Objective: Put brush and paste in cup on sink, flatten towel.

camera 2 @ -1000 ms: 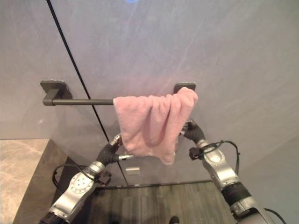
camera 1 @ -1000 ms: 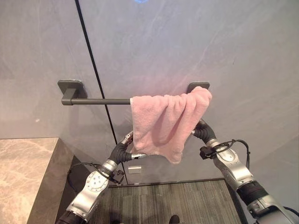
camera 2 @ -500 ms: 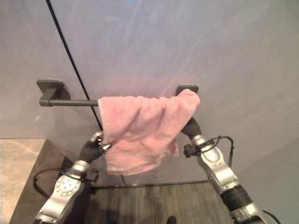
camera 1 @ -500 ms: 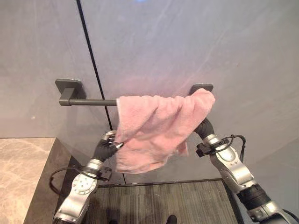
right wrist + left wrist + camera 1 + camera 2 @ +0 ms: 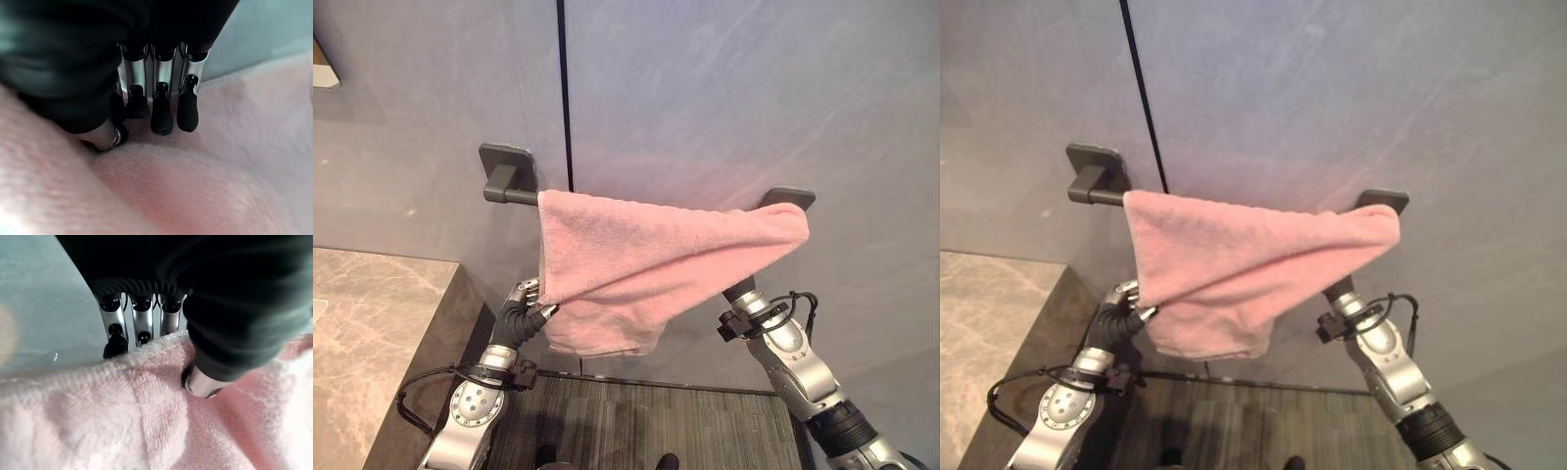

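A pink towel (image 5: 656, 259) hangs spread along the wall rail (image 5: 509, 194). The left hand (image 5: 522, 311) pinches its lower left corner; the right hand (image 5: 146, 105) pinches it under the right end.

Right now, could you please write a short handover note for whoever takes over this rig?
Left hand: pinching the pink towel by its left edge.
Right hand: under the towel's right end, fingers curled into the cloth.
The towel hangs over the wall rail, spread across most of the bar but sagging unevenly, with a bunched lower fold.
Left to do: even out the hang. Brush, paste and cup cannot be judged from these views.
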### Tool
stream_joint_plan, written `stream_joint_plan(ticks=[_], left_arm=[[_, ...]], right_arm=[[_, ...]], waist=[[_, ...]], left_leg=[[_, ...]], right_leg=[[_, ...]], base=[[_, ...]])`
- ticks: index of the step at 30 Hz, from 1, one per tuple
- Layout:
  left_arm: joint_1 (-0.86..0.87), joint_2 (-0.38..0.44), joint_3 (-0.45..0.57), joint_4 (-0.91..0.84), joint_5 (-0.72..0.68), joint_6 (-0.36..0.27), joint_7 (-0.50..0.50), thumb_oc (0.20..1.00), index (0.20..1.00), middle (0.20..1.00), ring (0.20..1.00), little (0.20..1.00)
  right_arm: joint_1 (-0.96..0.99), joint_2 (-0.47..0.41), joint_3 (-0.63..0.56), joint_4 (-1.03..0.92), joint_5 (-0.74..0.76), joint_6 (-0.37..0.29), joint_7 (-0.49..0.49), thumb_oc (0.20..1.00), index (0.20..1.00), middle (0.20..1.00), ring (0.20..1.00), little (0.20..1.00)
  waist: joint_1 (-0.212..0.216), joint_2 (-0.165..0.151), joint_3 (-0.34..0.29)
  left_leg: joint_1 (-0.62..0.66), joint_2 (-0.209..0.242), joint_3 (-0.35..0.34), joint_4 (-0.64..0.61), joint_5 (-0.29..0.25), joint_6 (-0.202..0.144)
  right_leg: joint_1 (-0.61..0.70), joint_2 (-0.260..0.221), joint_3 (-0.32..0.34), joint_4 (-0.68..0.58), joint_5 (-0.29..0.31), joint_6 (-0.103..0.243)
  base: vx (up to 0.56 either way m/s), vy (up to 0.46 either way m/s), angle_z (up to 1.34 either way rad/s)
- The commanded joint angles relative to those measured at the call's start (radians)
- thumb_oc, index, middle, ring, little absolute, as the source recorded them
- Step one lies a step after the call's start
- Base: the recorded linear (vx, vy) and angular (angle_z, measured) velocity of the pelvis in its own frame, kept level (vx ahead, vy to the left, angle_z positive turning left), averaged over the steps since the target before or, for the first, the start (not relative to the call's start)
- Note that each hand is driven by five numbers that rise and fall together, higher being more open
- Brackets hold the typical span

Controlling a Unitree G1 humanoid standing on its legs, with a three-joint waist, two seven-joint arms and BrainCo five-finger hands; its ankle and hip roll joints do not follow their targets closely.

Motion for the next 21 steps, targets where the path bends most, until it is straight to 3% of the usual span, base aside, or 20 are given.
stream_joint_plan(ticks=[1, 2, 3, 4, 9, 13, 18, 20, 21], left_arm=[[-0.051, 0.062, -0.037, -0.033, 0.005, -0.048, 0.028, 0.228, 0.228, 0.228, 0.228, 0.228], [-0.056, 0.062, -0.043, -0.025, 0.008, -0.045, 0.029, 0.529, 0.529, 0.529, 0.529, 0.529], [-0.057, 0.065, -0.044, -0.019, 0.020, -0.043, 0.034, 1.000, 1.000, 1.000, 1.000, 1.000], [-0.051, 0.068, -0.037, -0.013, 0.050, -0.040, 0.047, 1.000, 1.000, 1.000, 1.000, 1.000], [-0.031, 0.092, 0.015, 0.028, 0.203, -0.040, 0.123, 1.000, 1.000, 1.000, 1.000, 1.000], [0.004, 0.099, 0.056, 0.046, 0.233, -0.038, 0.117, 1.000, 1.000, 1.000, 1.000, 1.000], [0.095, 0.107, 0.230, 0.049, 0.304, -0.067, 0.164, 1.000, 1.000, 1.000, 1.000, 1.000], [0.115, 0.184, 0.348, 0.012, 0.464, -0.118, 0.238, 1.000, 1.000, 1.000, 1.000, 1.000], [0.117, 0.183, 0.348, 0.011, 0.466, -0.118, 0.240, 1.000, 1.000, 1.000, 1.000, 1.000]], right_arm=[[-0.190, 0.046, -0.010, 0.040, -0.013, -0.030, -0.058, 0.200, 0.200, 0.200, 0.200, 0.200], [-0.190, 0.056, -0.016, 0.065, -0.022, -0.029, -0.077, 0.200, 0.200, 0.200, 0.200, 0.200], [-0.190, 0.065, -0.016, 0.075, -0.020, -0.030, -0.075, 0.523, 0.523, 0.523, 0.523, 0.523], [-0.179, 0.069, -0.019, 0.076, -0.033, -0.029, -0.078, 1.000, 1.000, 1.000, 1.000, 1.000], [-0.115, 0.040, -0.074, 0.076, -0.138, -0.036, -0.117, 1.000, 1.000, 1.000, 1.000, 1.000], [-0.039, 0.022, -0.117, 0.061, -0.141, -0.037, -0.100, 1.000, 1.000, 1.000, 1.000, 1.000], [0.216, -0.020, -0.300, -0.020, -0.121, -0.061, -0.056, 1.000, 1.000, 1.000, 1.000, 1.000], [0.315, -0.113, -0.436, -0.142, -0.286, -0.108, -0.049, 1.000, 1.000, 1.000, 1.000, 1.000], [0.319, -0.112, -0.438, -0.147, -0.288, -0.106, -0.050, 1.000, 1.000, 1.000, 1.000, 1.000]], waist=[[0.063, -0.039, 0.016], [0.062, -0.037, 0.016], [0.061, -0.036, 0.015], [0.060, -0.035, 0.013], [0.049, -0.030, 0.009], [0.040, -0.023, 0.007], [0.009, -0.005, -0.001], [-0.013, 0.001, -0.005], [-0.013, 0.001, -0.006]], left_leg=[[-0.022, -0.033, 0.012, -0.012, 0.032, 0.043], [-0.022, -0.033, 0.013, -0.012, 0.032, 0.044], [-0.022, -0.033, 0.013, -0.012, 0.032, 0.044], [-0.023, -0.033, 0.012, -0.012, 0.032, 0.043], [-0.023, -0.027, 0.013, -0.012, 0.034, 0.039], [-0.027, -0.025, 0.014, -0.012, 0.036, 0.036], [-0.033, -0.021, 0.018, -0.012, 0.040, 0.027], [-0.027, -0.020, 0.024, -0.012, 0.036, 0.022], [-0.027, -0.020, 0.024, -0.012, 0.036, 0.022]], right_leg=[[0.032, -0.108, 0.018, 0.094, 0.008, 0.083], [0.032, -0.107, 0.019, 0.093, 0.010, 0.084], [0.032, -0.107, 0.019, 0.091, 0.011, 0.084], [0.033, -0.106, 0.019, 0.090, 0.011, 0.084], [0.033, -0.104, 0.021, 0.091, 0.007, 0.084], [0.036, -0.104, 0.015, 0.088, 0.008, 0.085], [0.041, -0.106, 0.005, 0.075, 0.013, 0.089], [0.043, -0.109, 0.009, 0.069, 0.016, 0.095], [0.043, -0.109, 0.009, 0.069, 0.016, 0.095]], base=[[0.00, 0.000, 0.00], [0.00, 0.000, 0.00], [0.00, 0.000, 0.00], [0.00, 0.000, 0.00], [0.00, 0.000, 0.00], [0.00, 0.004, 0.02], [-0.01, 0.013, 0.08], [0.01, 0.007, 0.02], [0.00, 0.000, 0.00]])
